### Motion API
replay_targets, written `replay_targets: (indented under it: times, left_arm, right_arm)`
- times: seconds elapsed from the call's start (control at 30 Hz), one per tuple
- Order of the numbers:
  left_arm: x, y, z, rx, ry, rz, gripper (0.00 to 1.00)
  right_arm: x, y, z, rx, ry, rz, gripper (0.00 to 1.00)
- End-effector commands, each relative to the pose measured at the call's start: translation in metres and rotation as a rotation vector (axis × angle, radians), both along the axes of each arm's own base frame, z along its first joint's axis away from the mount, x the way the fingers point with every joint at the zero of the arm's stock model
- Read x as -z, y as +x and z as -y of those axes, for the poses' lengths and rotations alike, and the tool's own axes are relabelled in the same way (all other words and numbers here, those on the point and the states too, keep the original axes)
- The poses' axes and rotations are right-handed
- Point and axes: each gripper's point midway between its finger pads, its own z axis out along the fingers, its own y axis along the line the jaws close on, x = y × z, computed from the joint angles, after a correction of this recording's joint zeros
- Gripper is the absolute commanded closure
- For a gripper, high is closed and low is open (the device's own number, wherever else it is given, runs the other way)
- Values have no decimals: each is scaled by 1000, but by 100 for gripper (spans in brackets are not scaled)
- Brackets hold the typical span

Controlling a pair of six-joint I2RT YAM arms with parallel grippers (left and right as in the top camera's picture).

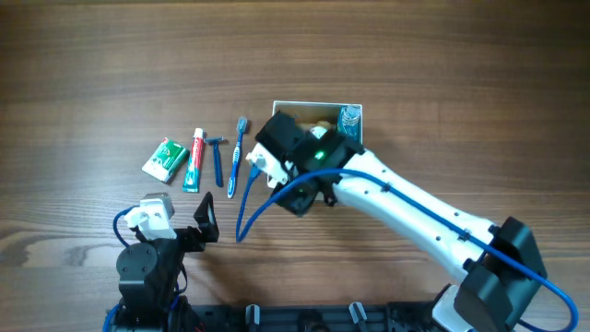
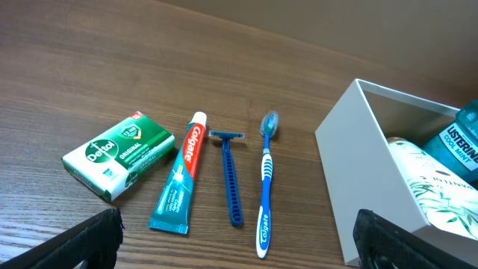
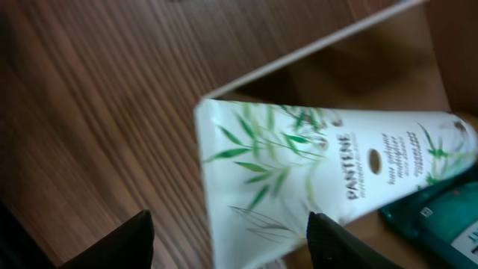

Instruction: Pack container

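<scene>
The container [image 1: 313,107] is a white-walled cardboard box with a tan inside, mostly hidden under my right arm; it also shows in the left wrist view [image 2: 351,149] and the right wrist view [image 3: 358,67]. A white Pantene tube [image 3: 299,149] lies tilted across its wall, one end inside; it also shows in the left wrist view [image 2: 429,190]. A blue-green Listerine bottle [image 1: 348,120] lies in the box beside it. My right gripper [image 3: 224,239] is open, its fingers on either side of the tube's flat end. My left gripper [image 2: 246,243] is open and empty, low at the front left.
Left of the box lie a green Dettol soap box [image 2: 118,155], a Colgate toothpaste tube [image 2: 181,175], a blue razor [image 2: 230,175] and a blue toothbrush [image 2: 265,183], side by side on the wooden table. A blue cable [image 1: 253,198] hangs from the right arm.
</scene>
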Motion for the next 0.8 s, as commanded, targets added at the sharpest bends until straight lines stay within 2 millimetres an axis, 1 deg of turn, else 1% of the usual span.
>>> replay_targets:
  times: [0.0, 0.1, 0.2, 0.23, 0.27, 0.3, 0.33, 0.4, 0.43, 0.63, 0.7, 0.77]
  left_arm:
    - [3, 0, 2, 18, 0, -1, 0]
    - [3, 0, 2, 18, 0, -1, 0]
    - [3, 0, 2, 18, 0, -1, 0]
    - [3, 0, 2, 18, 0, -1, 0]
    - [3, 0, 2, 18, 0, -1, 0]
    - [3, 0, 2, 18, 0, -1, 0]
    - [3, 0, 2, 18, 0, -1, 0]
    - [3, 0, 2, 18, 0, -1, 0]
    - [3, 0, 2, 18, 0, -1, 0]
    - [3, 0, 2, 18, 0, -1, 0]
    - [3, 0, 2, 18, 0, -1, 0]
    - [3, 0, 2, 18, 0, -1, 0]
  right_arm:
    - [7, 1, 1, 2, -47, 39, 33]
    - [11, 15, 13, 81, -109, 94, 33]
    - [20, 18, 11, 81, -126, 91, 34]
    - [24, 18, 12, 80, -134, 85, 38]
    - [28, 18, 13, 86, -149, 82, 44]
    - [31, 19, 14, 102, -158, 82, 49]
    - [31, 21, 16, 122, -169, 94, 54]
    - [31, 26, 20, 145, -185, 117, 62]
    - [30, 27, 21, 166, -190, 127, 68]
    - [29, 29, 21, 170, -186, 136, 83]
    - [28, 32, 23, 183, -198, 154, 92]
    - [27, 35, 26, 204, -206, 171, 96]
